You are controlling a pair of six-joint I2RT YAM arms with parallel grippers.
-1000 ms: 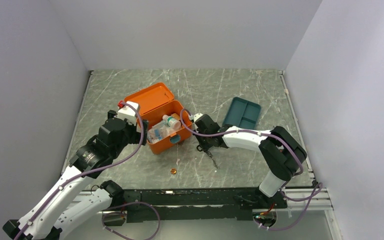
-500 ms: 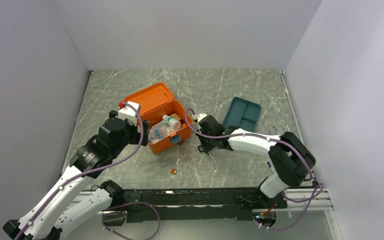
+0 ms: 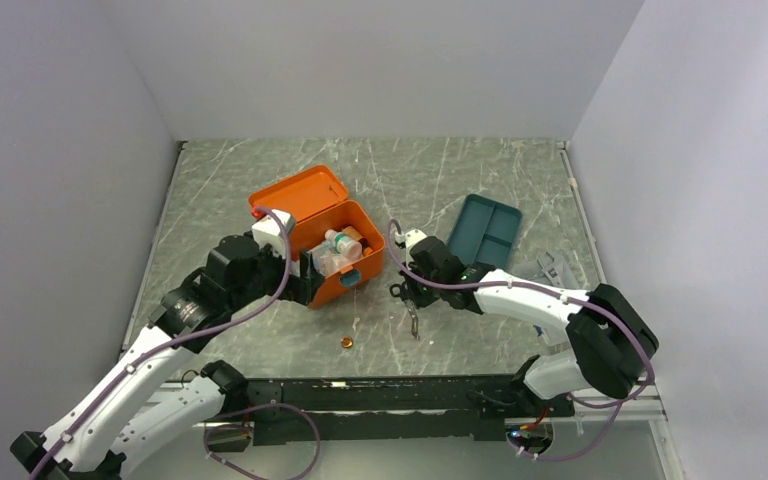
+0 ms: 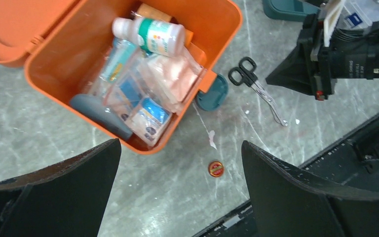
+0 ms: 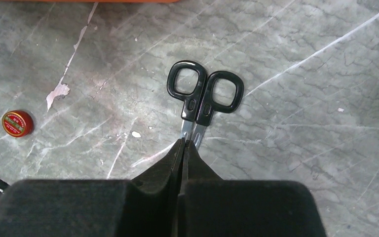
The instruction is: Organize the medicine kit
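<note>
The medicine kit (image 3: 305, 195) (image 4: 227, 19) is an orange box standing open, lid laid back, teal latch (image 4: 211, 94) at its front. Inside lie a white bottle (image 4: 150, 34) and several sachets (image 4: 148, 94). Black-handled scissors (image 3: 415, 320) (image 4: 249, 79) (image 5: 205, 91) lie flat on the table to the kit's right. My right gripper (image 3: 407, 295) (image 5: 183, 142) is shut, its tips just over the scissors' blades, which run under the fingers. I see nothing between the pads. My left gripper (image 3: 310, 278) (image 4: 180, 143) hangs wide open above the kit's near corner, holding nothing.
A small round red tin (image 3: 346, 343) (image 4: 216, 169) (image 5: 17, 123) lies near the front edge. A flat teal divided tray (image 3: 485, 225) sits back right of the kit. Pale packets (image 3: 550, 268) lie behind and under my right arm. White scuffs mark the grey marble tabletop.
My right gripper has closed fully and risen slightly; the scissors moved slightly left. My left arm swung right, closer over the kit's front.
</note>
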